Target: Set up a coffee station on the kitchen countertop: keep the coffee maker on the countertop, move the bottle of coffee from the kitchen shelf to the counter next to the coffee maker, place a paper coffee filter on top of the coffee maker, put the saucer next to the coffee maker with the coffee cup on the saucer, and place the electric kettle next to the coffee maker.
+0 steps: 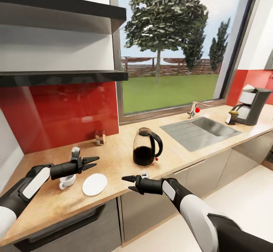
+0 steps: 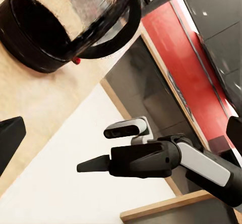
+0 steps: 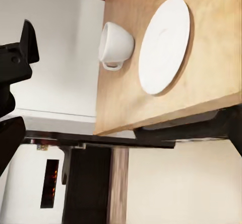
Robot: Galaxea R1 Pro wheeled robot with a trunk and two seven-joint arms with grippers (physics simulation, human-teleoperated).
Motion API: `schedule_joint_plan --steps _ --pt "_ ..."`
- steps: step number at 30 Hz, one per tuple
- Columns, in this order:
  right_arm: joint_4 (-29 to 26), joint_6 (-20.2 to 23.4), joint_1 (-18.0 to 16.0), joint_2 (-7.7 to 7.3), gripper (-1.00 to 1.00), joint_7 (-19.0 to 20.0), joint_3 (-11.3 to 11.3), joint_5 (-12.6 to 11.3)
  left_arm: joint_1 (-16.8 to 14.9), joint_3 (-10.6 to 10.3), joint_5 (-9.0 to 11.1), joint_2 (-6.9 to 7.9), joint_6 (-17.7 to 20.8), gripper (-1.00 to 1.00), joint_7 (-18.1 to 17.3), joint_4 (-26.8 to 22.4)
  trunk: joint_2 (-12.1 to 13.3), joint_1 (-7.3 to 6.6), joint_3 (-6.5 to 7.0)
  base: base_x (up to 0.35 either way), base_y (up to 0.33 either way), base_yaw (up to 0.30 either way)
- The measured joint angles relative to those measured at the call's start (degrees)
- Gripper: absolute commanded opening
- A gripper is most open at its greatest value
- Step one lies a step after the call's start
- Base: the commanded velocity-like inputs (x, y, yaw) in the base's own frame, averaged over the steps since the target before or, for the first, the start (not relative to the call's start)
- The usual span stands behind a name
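Note:
The electric kettle (image 1: pixel 147 147) stands mid-counter on the kitchen countertop (image 1: pixel 178 153), its handle toward the sink; it also shows close up in the left wrist view (image 2: pixel 65 24). The white saucer (image 1: pixel 94 184) lies near the front edge, with the coffee cup (image 1: pixel 67 181) beside it on the counter, not on it. Both show in the right wrist view: saucer (image 3: pixel 164 45), cup (image 3: pixel 115 45). My left gripper (image 1: pixel 91 162) hovers open just above and between cup and saucer. My right gripper (image 1: pixel 128 182) is open off the counter's front edge, below the kettle (image 2: pixel 103 147). The coffee maker (image 1: pixel 252 106) stands far right. The bottle of coffee and the paper coffee filter are out of view.
A sink (image 1: pixel 199 130) with a faucet (image 1: pixel 194 110) is set in the counter between kettle and coffee maker. A small wooden object (image 1: pixel 100 137) sits by the red backsplash. Two dark shelves (image 1: pixel 60 77) hang above left, their tops hidden. A large window fills the back wall.

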Motion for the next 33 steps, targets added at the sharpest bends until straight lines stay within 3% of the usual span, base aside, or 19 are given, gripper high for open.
schedule_joint_plan --steps 11,15,18,22,25,27,30,33 --pt "0.0 0.0 0.0 0.01 1.0 0.0 0.0 -0.1 0.3 -0.1 0.0 -0.04 0.0 1.0 0.0 0.4 0.0 -0.03 0.0 -0.237 -0.158 0.19" --pt "-0.1 0.0 0.0 0.0 1.0 -0.3 0.1 -0.2 3.6 0.7 -0.1 0.35 -0.2 1.0 0.4 1.0 0.0 -0.03 0.0 -0.02 -0.012 0.163" --pt "-0.7 -0.1 0.0 -0.01 1.0 -1.1 0.1 -0.1 4.3 1.9 -0.1 1.18 -0.2 1.0 0.5 1.1 0.0 -0.03 0.0 -0.005 -0.003 0.039" --pt "-5.3 0.0 0.0 0.0 1.0 -7.3 0.0 0.0 4.6 3.8 -0.1 1.5 -1.3 1.0 0.6 2.7 0.0 -0.03 0.0 -0.001 -0.001 0.008" --pt "-11.0 0.0 0.0 -0.03 1.0 -17.4 0.3 -0.3 4.7 4.1 -0.2 1.32 -6.7 1.0 0.6 5.8 0.0 -0.03 0.0 0.0 0.0 0.001" --pt "-16.4 0.0 0.0 -0.05 1.0 -20.2 1.0 -0.6 4.7 4.2 -0.4 1.37 -8.2 1.0 0.6 7.2 0.0 -0.03 0.01 0.0 0.0 0.0" --pt "-22.3 0.1 0.0 -0.06 1.0 -21.2 4.6 -0.6 4.9 4.3 -0.5 1.41 -8.7 1.0 0.4 7.9 0.0 -0.03 0.0 0.0 0.0 0.0" --pt "-23.4 0.1 0.0 -0.06 1.0 -20.0 6.0 -0.6 5.0 4.2 -0.5 1.4 -8.8 1.0 0.4 8.0 0.0 -0.03 0.0 0.0 0.0 0.0"
